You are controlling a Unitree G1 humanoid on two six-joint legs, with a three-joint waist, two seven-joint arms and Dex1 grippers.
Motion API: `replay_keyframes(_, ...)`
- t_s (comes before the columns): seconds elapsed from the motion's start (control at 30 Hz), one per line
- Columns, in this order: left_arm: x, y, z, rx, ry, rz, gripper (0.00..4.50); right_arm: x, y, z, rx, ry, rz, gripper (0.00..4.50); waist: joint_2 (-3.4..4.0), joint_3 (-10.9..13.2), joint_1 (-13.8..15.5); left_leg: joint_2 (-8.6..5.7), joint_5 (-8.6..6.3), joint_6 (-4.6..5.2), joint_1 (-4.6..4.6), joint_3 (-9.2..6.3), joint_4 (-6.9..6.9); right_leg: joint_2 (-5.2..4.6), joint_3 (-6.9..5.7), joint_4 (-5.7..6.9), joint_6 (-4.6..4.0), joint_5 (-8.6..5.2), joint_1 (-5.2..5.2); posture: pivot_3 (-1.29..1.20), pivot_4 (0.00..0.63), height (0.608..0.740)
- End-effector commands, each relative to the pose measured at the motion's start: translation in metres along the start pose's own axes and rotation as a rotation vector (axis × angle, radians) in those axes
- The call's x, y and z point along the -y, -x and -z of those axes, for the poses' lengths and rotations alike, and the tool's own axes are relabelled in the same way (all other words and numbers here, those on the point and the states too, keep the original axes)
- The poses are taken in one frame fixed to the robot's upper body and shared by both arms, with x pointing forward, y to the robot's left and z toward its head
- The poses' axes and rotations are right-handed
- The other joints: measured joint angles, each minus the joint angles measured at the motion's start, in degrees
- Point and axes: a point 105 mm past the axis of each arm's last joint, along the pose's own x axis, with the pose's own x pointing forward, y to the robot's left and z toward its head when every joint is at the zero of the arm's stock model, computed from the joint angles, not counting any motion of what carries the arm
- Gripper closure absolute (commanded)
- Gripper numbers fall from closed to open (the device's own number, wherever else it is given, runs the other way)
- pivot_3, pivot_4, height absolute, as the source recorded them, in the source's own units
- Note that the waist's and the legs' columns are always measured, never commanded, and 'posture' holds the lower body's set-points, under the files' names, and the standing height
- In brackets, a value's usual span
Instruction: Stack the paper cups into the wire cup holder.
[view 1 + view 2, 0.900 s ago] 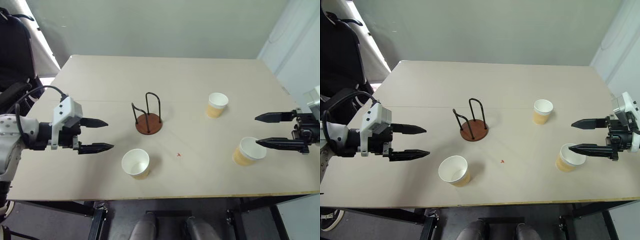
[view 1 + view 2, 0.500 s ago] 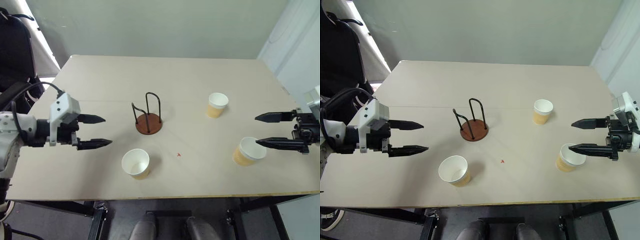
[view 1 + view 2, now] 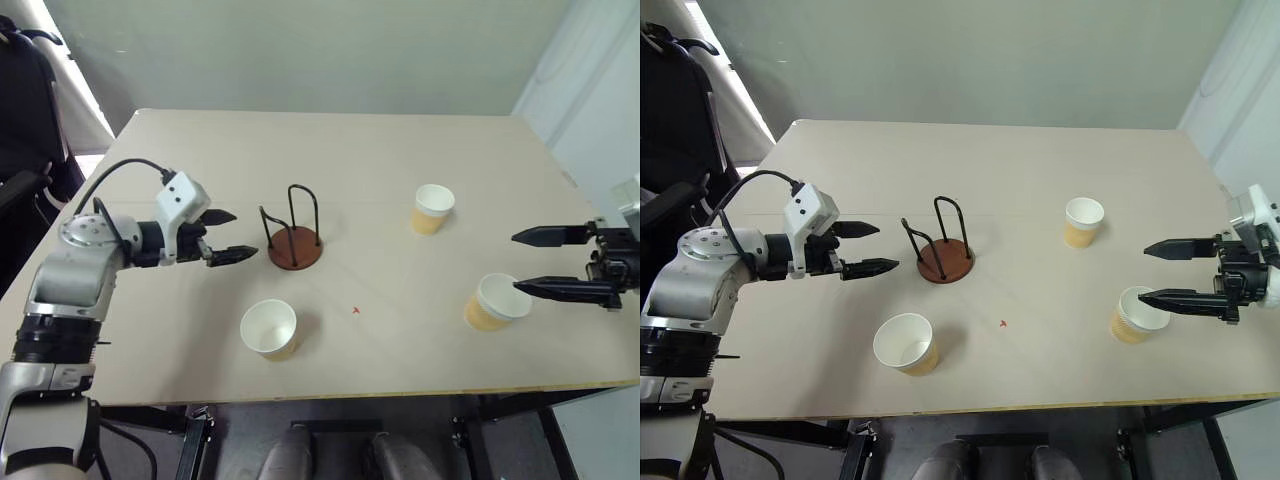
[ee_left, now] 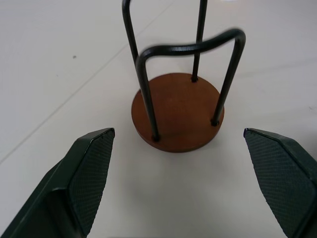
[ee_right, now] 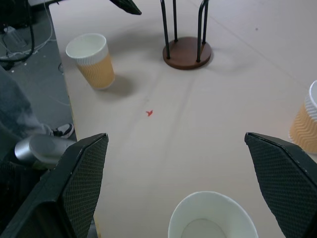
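Spanning the scene, the pale worktop carries the wire cup holder near its middle, loops upright. Three paper cups stand apart: one at the near edge, one farther right, one just below the right tool, nearest that arm. Both tools are spread and empty; the left tool points at the holder from just beside it.

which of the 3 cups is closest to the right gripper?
The cup near the table's front right: the open right gripper hangs right over its rim. The far cup and front-left cup stand well away.
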Motion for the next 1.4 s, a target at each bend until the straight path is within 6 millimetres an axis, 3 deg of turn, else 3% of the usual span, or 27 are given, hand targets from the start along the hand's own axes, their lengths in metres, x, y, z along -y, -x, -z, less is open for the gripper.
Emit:
replay_keyframes(0.03,-0.006,0.015,-0.021,0.037,-0.051,-0.013,0.03,-0.004,0.007,-0.013,0.007,0.053,0.012,0.0,0.0,0.0,0.0,0.0,0.0,0.0,0.0,0.0,0.0,0.0,0.0,-0.01,0.01,0.0,0.01,0.0,0.15,0.74)
replay_keyframes(0.17,-0.007,0.004,-0.019,0.028,-0.047,-0.025,0.03,-0.002,0.005,-0.011,0.007,0.051,0.016,0.0,0.0,0.0,0.2,0.0,-0.02,0.1,0.03,0.0,0.07,0.0,0.0,-0.01,0.04,0.0,0.1,0.0,0.15,0.74)
replay_keyframes(0.43,-0.011,-0.052,-0.021,0.039,-0.006,-0.094,0.03,0.001,0.002,-0.012,0.014,0.055,0.011,0.0,0.0,0.0,0.4,-0.03,0.04,0.22,0.38,0.0,0.2,-0.02,0.0,-0.01,0.15,0.08,0.54,0.0,0.15,0.74)
replay_keyframes(0.7,-0.018,-0.086,-0.032,0.084,0.033,-0.174,0.03,0.0,0.006,-0.014,0.005,0.062,0.027,0.0,0.0,0.0,0.4,-0.06,0.06,0.19,0.37,0.02,0.15,-0.02,0.01,-0.04,0.28,0.02,0.55,0.0,0.15,0.74)
replay_keyframes(0.8,-0.013,-0.089,-0.034,0.092,0.029,-0.145,0.62,0.0,0.007,-0.013,0.001,0.063,0.038,0.0,-0.02,0.0,0.5,-0.07,0.1,0.12,0.34,0.04,0.16,-0.02,0.03,-0.1,0.36,-0.03,0.56,0.0,0.15,0.74)
replay_keyframes(0.97,-0.012,-0.088,-0.034,0.09,0.037,-0.127,2.34,0.001,0.008,-0.013,0.0,0.063,0.047,0.0,-0.02,0.0,0.5,-0.1,0.32,-0.25,0.33,0.05,0.16,-0.02,0.06,-0.17,0.48,-0.1,0.58,0.0,0.15,0.74)
replay_keyframes(1.1,-0.01,-0.087,-0.036,0.097,0.033,-0.101,3.91,0.003,0.007,-0.012,0.0,0.063,0.053,0.0,-0.02,0.0,0.5,-0.1,0.28,-0.19,0.33,0.05,0.18,-0.02,0.08,-0.2,0.49,-0.11,0.61,0.0,0.15,0.74)
replay_keyframes(1.17,-0.007,-0.085,-0.043,0.128,0.033,-0.075,4.48,0.004,0.006,-0.012,0.001,0.063,0.055,0.0,-0.02,0.0,0.6,-0.1,0.14,0.05,0.34,0.04,0.18,-0.02,0.08,-0.2,0.49,-0.11,0.62,0.0,0.15,0.74)
replay_keyframes(1.4,0.027,-0.077,-0.084,0.254,-0.025,0.124,4.48,0.005,0.006,-0.011,0.002,0.068,0.062,0.0,-0.03,0.0,0.6,-0.12,0.12,0.09,0.31,0.05,0.25,-0.02,0.07,-0.22,0.49,-0.11,0.64,0.0,0.15,0.74)
